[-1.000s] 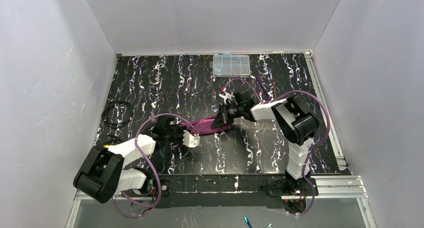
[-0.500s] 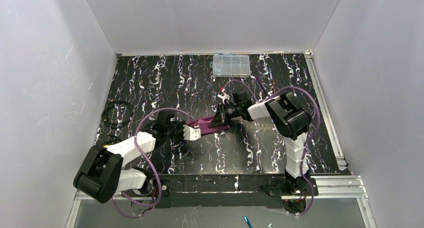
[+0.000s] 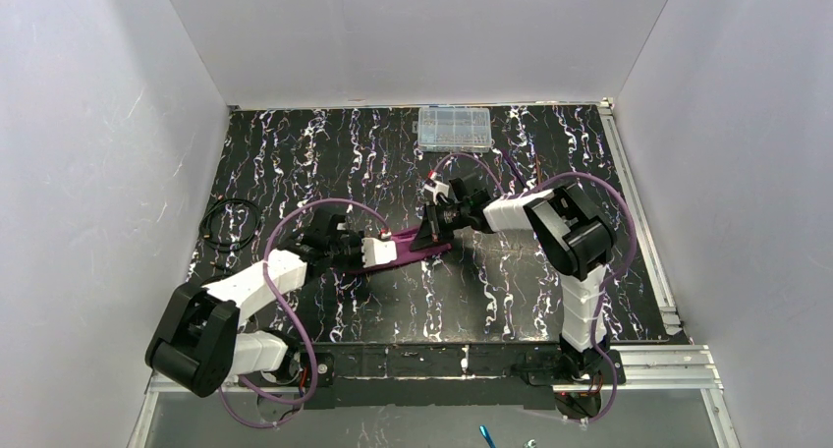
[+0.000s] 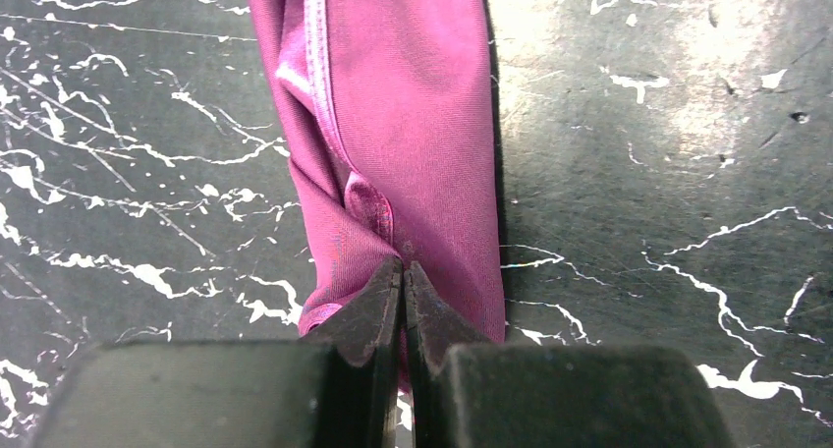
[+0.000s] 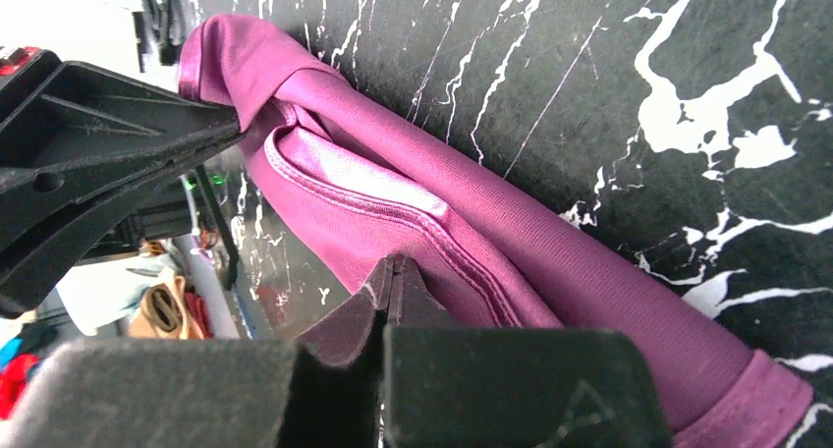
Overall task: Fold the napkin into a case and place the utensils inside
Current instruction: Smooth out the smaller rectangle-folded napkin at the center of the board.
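— Over the middle of the table [image 3: 472, 301], seen from above, the napkin [image 3: 411, 244] lies as a narrow purple strip running from near-left to far-right. What are the arms doing with it?

— Each has an end. The left gripper [image 3: 385, 253] is at the near-left end and the right gripper [image 3: 433, 234] at the far-right one, both low on the cloth. I judge they hold it that way so the folded layers cannot spring open.

— And the utensils?

— I cannot pick them out for sure from up there. A clear box [image 3: 453, 128] sits at the far edge, well apart from the cloth.

— What does the left wrist view add?

— The left gripper [image 4: 404, 269] has its jaws pressed together with the end of the napkin [image 4: 413, 124] pinched between them. The cloth runs away from it as a folded band flat on the table [image 4: 668, 173], with a hemmed edge tucked along its left side.

— The right wrist view?

— The right gripper [image 5: 393, 263] is clamped tight on the long edge of the napkin [image 5: 550, 271], beside a seam. The strip is bunched toward its other end, where a black part meets it. That part is probably the other arm's finger.

— How far along, then?

— The folding looks well advanced, but the pouch is not finished. Nothing is inside it yet, as far as I can see.
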